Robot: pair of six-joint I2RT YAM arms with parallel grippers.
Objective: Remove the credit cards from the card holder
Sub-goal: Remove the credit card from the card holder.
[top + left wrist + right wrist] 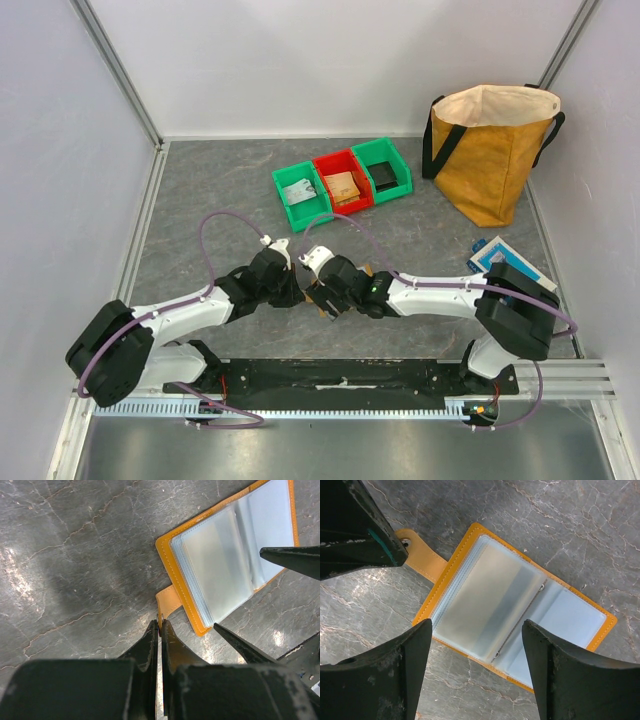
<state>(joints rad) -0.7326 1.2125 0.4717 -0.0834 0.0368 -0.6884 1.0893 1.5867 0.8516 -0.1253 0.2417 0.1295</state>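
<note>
- Grey marbled table [200,200] with white walls around it; both arms reach to the middle of the top view, where their heads meet.
- Behind them, upper centre, sits a row of three bins: green [300,192], red [343,182], green [382,168]. Their contents are too small to identify.
- A mustard bag [492,165] stands open at upper right, and a blue-and-white box [495,255] lies below it, partly covered by the right arm.
- The card holder [510,610] lies open on the table, almost wholly hidden under the grippers in the top view.
- The left gripper [160,625] is pinched tight on the holder's tan tab [420,555].
- The right gripper [476,627] hangs over the open holder, fingers spread wide, touching nothing visible.
- The holder's plastic sleeves [220,565] are cloudy, so individual credit cards cannot be made out.
- Its far corner is cut off in the left wrist view.
</note>
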